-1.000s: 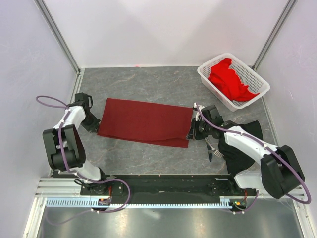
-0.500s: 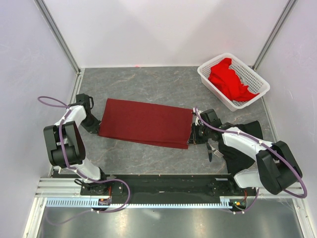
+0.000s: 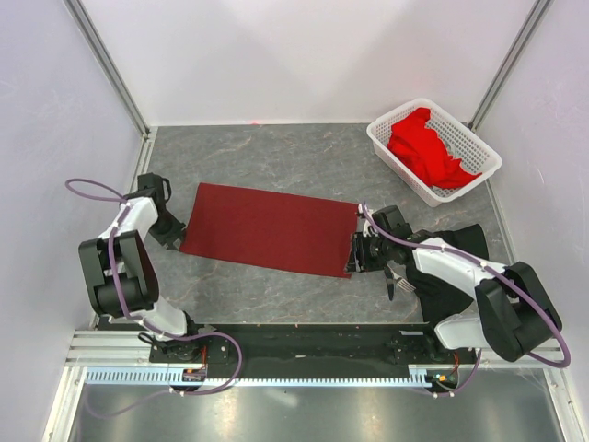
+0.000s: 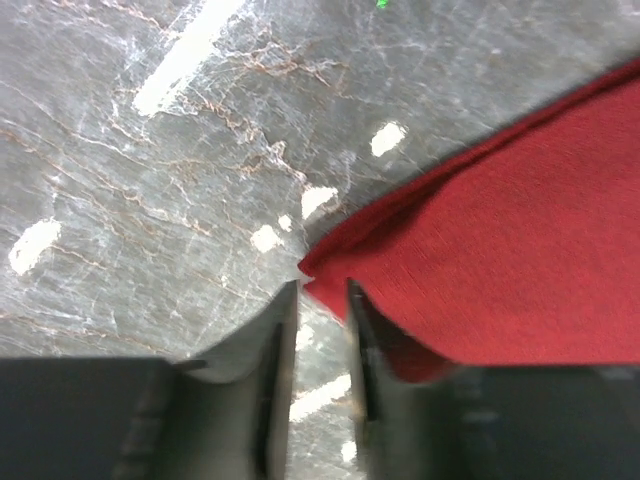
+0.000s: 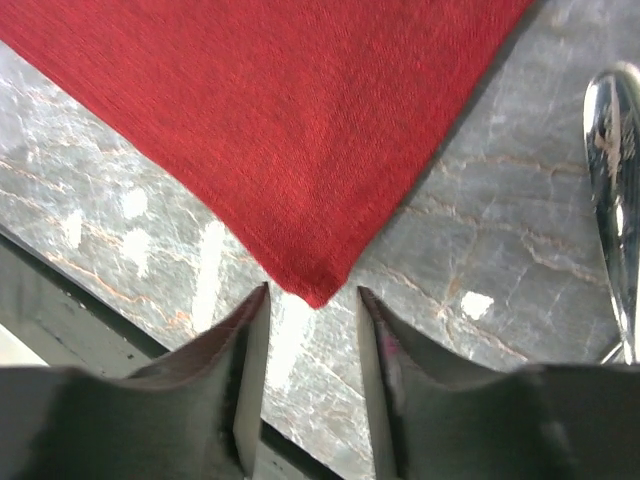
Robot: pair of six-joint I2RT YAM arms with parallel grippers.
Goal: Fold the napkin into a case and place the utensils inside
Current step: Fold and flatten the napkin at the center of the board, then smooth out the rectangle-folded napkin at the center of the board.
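The maroon napkin [image 3: 269, 228] lies flat on the grey table as a long folded rectangle. My left gripper [image 3: 172, 237] sits at its near-left corner. In the left wrist view the jaws [image 4: 318, 300] stand slightly apart, with bare table showing between them. The cloth corner [image 4: 480, 250] ends at the tips and lies beneath the right finger. My right gripper [image 3: 355, 261] is open at the near-right corner. That corner [image 5: 300, 150] lies just ahead of the fingertips [image 5: 312, 300], not between them. A silver utensil [image 5: 615, 190] lies to the right, and fork tines [image 3: 391, 284] show beside the right arm. The knife shows beside the fork.
A white lattice basket [image 3: 382, 138] holding a bright red cloth [image 3: 425, 147] stands at the back right. Frame posts and white walls enclose the table. A black patch [image 3: 469, 241] lies under the right arm.
The doubled near edge of the napkin has settled flat. Both grippers have drawn back a little from the corners, the right one toward the near side.
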